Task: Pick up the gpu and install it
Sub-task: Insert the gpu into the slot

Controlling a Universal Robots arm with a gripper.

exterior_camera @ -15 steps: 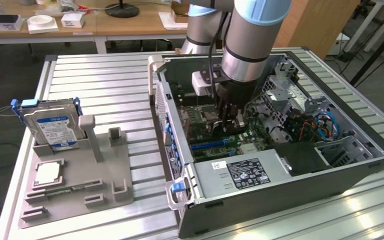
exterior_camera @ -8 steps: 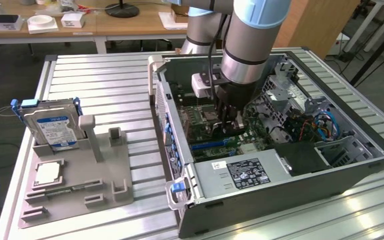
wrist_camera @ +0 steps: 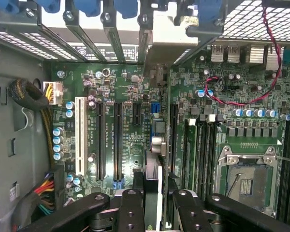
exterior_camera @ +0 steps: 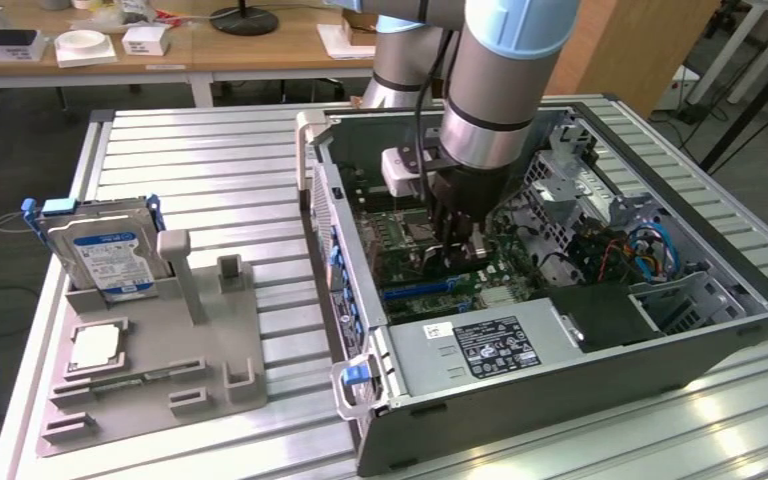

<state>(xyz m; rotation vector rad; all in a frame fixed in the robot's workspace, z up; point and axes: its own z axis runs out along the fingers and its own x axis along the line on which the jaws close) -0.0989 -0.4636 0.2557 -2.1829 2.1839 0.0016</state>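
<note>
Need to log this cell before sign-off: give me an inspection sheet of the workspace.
Surface: slatted metal table carrying an open computer case and a grey parts holder.
Job's things: gpu edge-on inside the case, above the motherboard slots; seating cannot be told.
Clutter: blue-labelled hard drive upright in the holder; a square chip flat on the same holder.
Grippers: pincer inside the case, shut on the gpu.
Cables: red wire over the motherboard; coloured wire bundle near its edge.
Surroundings: wooden desks behind, with white boxes.
</note>
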